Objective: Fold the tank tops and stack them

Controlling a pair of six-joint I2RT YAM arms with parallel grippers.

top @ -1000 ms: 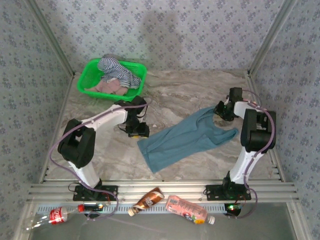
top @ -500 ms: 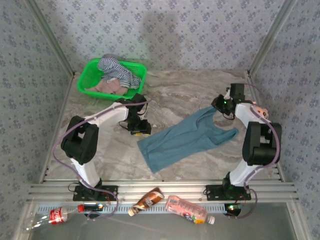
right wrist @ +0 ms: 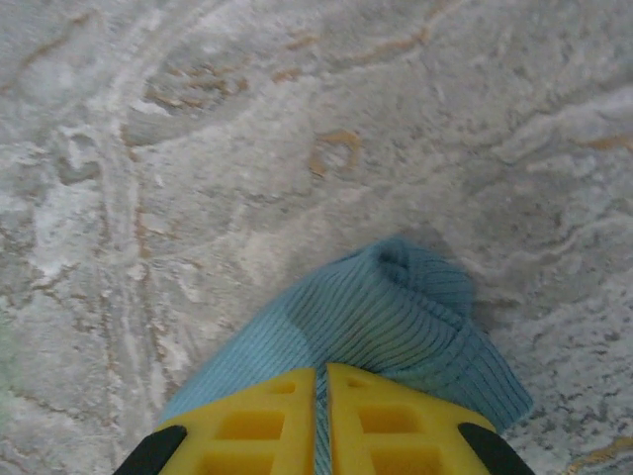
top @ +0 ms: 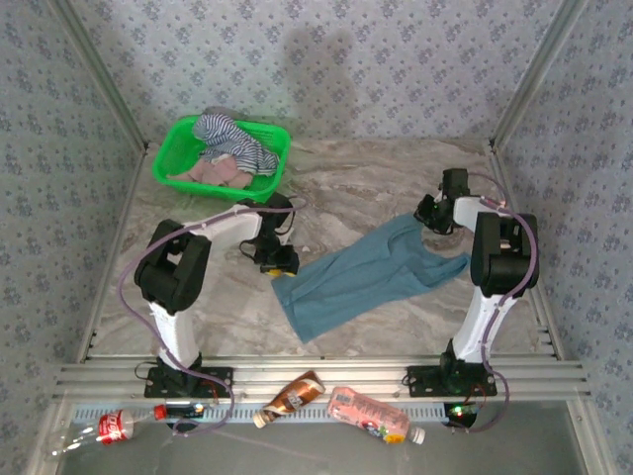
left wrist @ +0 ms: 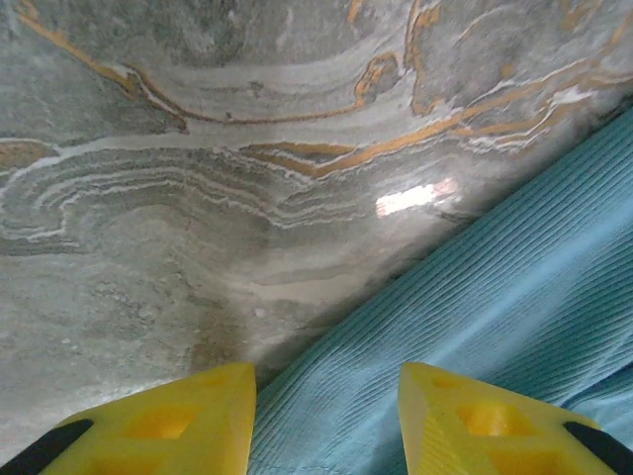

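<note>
**Teal top laid out diagonally, one gripper at each end**

I am looking down on a marble-patterned table point(top: 356, 183). The teal-blue tank top point(top: 366, 272) lies flat near its middle. Its long axis runs from the hem at 8 o'clock to the straps at 2 o'clock.

At 10 o'clock on the table sits a green basket point(top: 158, 158). It holds the navy-and-white striped tank top point(top: 232, 139), heaped above the dusty pink tank top point(top: 213, 170). Both are crumpled and well apart from the teal one.

The left gripper point(top: 279, 265) is at the hem's 10 o'clock corner. In its wrist camera the yellow fingers point(left wrist: 178, 421) stand apart at a middling width. The ribbed hem edge passes between them and nothing is pinched. From this gripper the cloth spreads away toward 4 o'clock.

The right gripper point(top: 427, 215) is at the strap end. In its wrist camera the fingers point(right wrist: 257, 416) are nearly together, and a bunched loop of teal strap point(right wrist: 396, 307) pokes out just beyond them at 12 o'clock. I judge it is pinching the strap.

Each arm is nearest its own end, so I judge the fold turns on that diagonal. The left jaws must close on the hem first.
</note>
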